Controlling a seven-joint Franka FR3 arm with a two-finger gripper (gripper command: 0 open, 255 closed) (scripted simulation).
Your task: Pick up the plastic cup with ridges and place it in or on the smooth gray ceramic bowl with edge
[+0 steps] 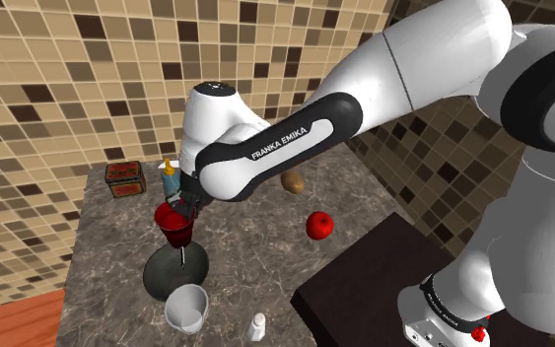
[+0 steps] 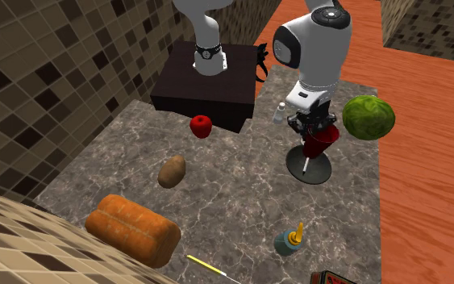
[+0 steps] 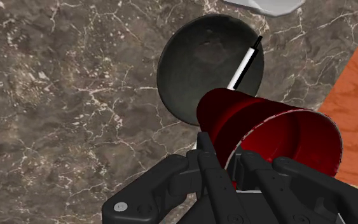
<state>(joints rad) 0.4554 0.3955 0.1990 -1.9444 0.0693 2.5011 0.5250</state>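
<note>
A dark red ridged cup (image 3: 266, 127) hangs tilted in my gripper (image 3: 231, 168), whose black fingers are shut on its rim wall. It hovers just above a dark gray bowl (image 3: 190, 70) standing on the marble counter. The shoulder view has the cup (image 1: 176, 229) under the gripper (image 1: 188, 203), with the bowl (image 1: 162, 276) right beneath it. From the second exterior view, the cup (image 2: 320, 141) and gripper (image 2: 314, 125) are over the bowl (image 2: 318, 173). A thin white stick with a black tip (image 3: 244, 63) lies in the bowl below the cup.
A white cup (image 1: 186, 308) and a small white shaker (image 1: 256, 326) stand near the bowl. A red apple (image 1: 318, 226), a potato (image 1: 292, 181), a bottle (image 1: 170, 177) and a red box (image 1: 125, 178) are spread about. A loaf (image 2: 132, 230) and a green melon (image 2: 368, 117) sit further out.
</note>
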